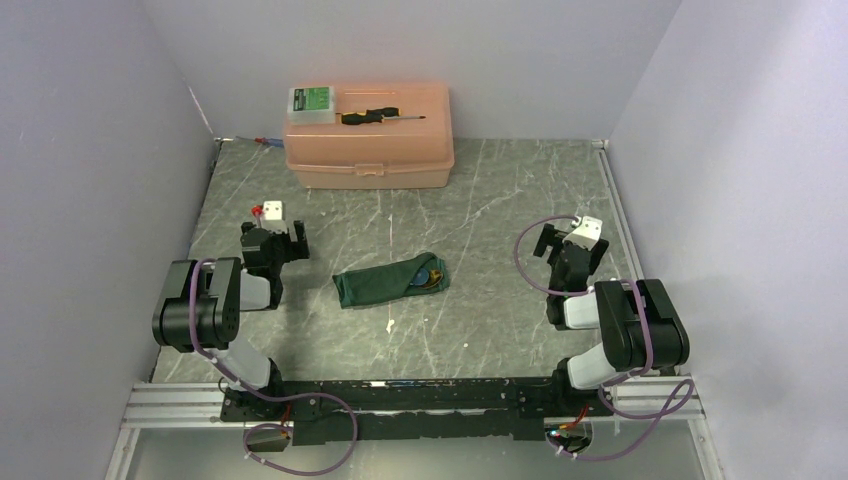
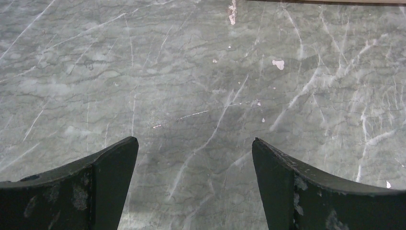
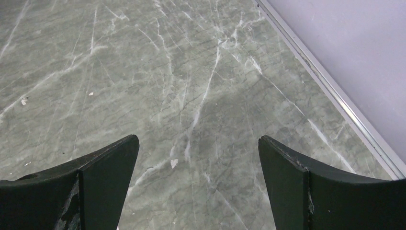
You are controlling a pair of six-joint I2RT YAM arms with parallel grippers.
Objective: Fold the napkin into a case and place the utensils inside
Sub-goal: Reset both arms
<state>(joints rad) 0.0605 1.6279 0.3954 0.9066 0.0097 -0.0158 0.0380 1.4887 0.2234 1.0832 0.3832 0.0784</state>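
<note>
1. Two grippers hang apart from the napkin (image 1: 385, 281), which lies folded near the middle of the table (image 1: 480, 200), its long axis running from about 8 o'clock to 2 o'clock.
2. At the napkin's 3 o'clock end a gold glint (image 1: 431, 277) peeks from the fold; this is probably one of the utensils tucked inside, though the top view is too small to make out a second, silver piece.
3. The left gripper (image 2: 195, 143) sits at 9 o'clock from the napkin, its jaws spread wide with nothing but bare marbled table between them.
4. The right gripper (image 3: 198, 139) sits at 3 o'clock from the napkin, near the right wall, also spread wide and holding nothing.
5. At 12 o'clock, against the back wall, stands a peach plastic box (image 1: 368, 150); a black-handled screwdriver (image 1: 382, 116) and a small green-labelled case (image 1: 312, 103) rest on its lid.
6. A small white speck (image 1: 390, 326) lies on the table at 6 o'clock from the napkin.
</note>
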